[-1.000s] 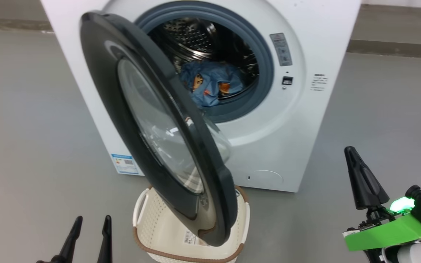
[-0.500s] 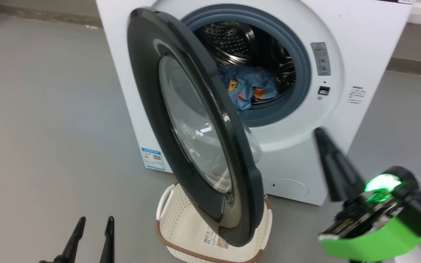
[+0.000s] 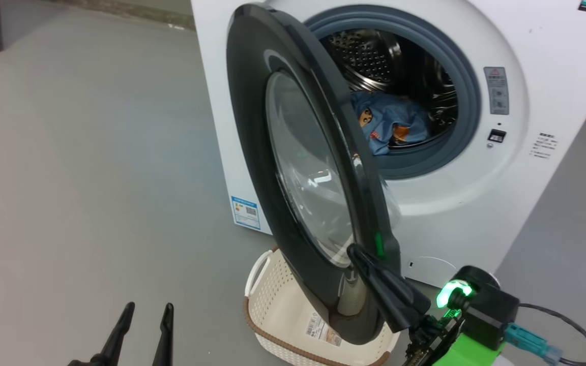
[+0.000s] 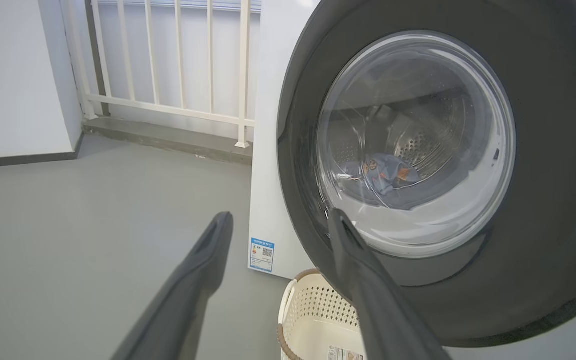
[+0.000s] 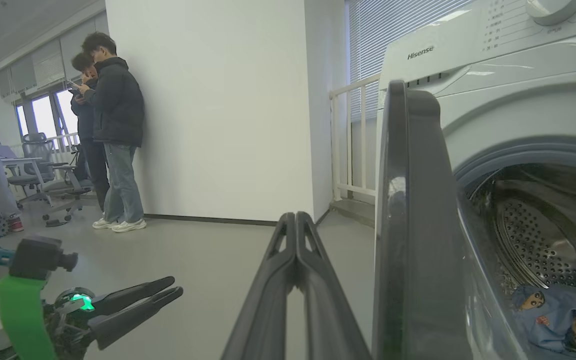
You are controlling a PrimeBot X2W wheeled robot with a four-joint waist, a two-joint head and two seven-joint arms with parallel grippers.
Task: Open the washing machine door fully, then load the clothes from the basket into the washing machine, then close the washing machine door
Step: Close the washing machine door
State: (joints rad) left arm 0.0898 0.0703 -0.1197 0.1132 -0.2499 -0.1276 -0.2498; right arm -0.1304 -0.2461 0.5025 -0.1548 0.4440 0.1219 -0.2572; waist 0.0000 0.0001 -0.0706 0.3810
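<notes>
The white washing machine (image 3: pixel 476 203) stands with its black-rimmed door (image 3: pixel 252 127) half open, edge toward me. Light-blue printed clothes (image 3: pixel 392 124) lie in the steel drum and show through the door glass (image 4: pixel 413 145). Under the door sits the cream basket (image 3: pixel 277 305), with only its label showing inside. My right gripper (image 3: pixel 354 251) is shut, its tip against the outer side of the door's lower rim; in the right wrist view the right gripper (image 5: pixel 295 217) lies just left of the door edge (image 5: pixel 408 225). My left gripper (image 3: pixel 143 317) is open over bare floor, and the left gripper (image 4: pixel 279 216) holds nothing.
Grey floor spreads to the left of the machine. A white railing (image 4: pixel 168 105) and a wall stand behind it. Two people (image 5: pixel 110 130) stand by the wall far off, near office chairs (image 5: pixel 38 165). A cable (image 3: pixel 567 325) trails from my right wrist.
The head camera has turned, shifting the whole scene rightward. My right gripper has swung left from beside the machine to the door's lower outer rim. The left gripper stays low and open.
</notes>
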